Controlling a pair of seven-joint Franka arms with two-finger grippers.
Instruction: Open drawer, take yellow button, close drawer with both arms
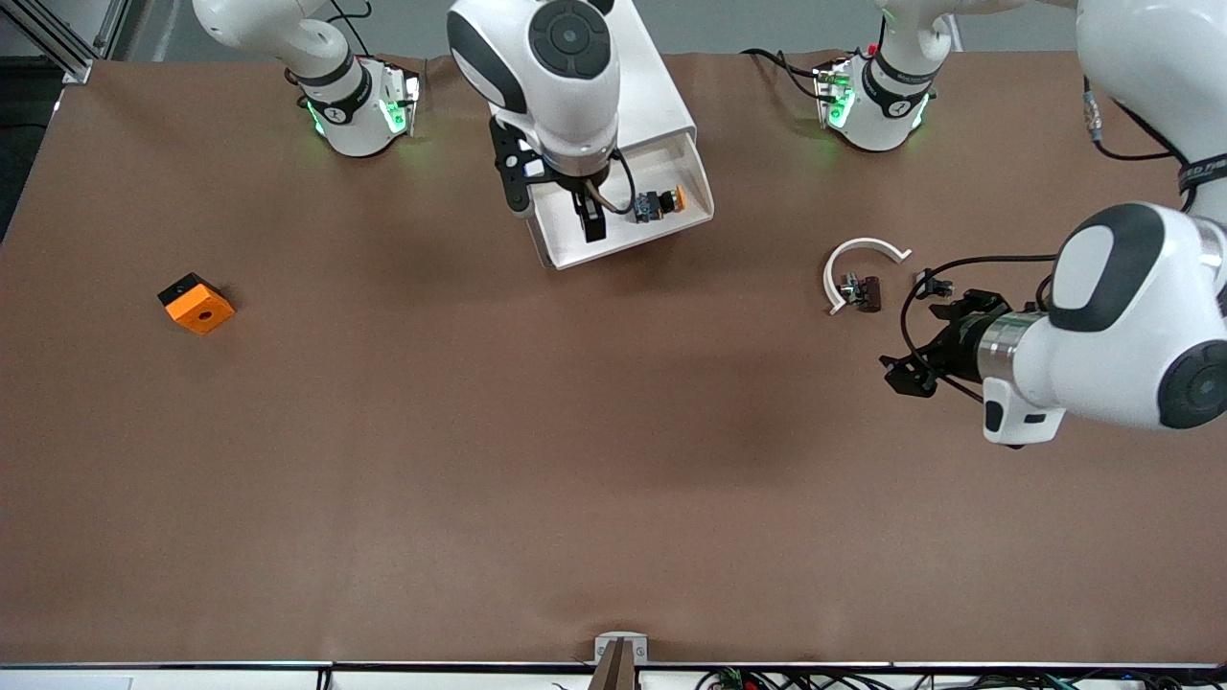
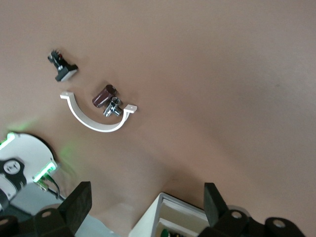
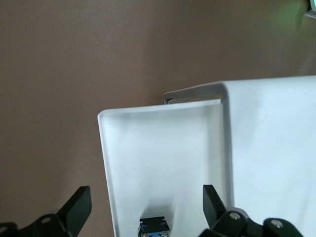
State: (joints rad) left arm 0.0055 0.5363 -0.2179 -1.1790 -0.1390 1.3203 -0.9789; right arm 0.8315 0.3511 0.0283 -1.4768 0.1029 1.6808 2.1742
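Front view shows my right gripper [image 1: 587, 213] spread wide over the pulled-out drawer [image 1: 566, 247], lining up on the button [image 1: 658, 204] inside, while my left gripper [image 1: 918, 337] waits wide open near the white arc [image 1: 859, 251].

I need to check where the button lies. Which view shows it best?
The front view: the button lies whole in the open drawer. The right wrist view catches only its blue-and-black end; the left wrist view misses it.
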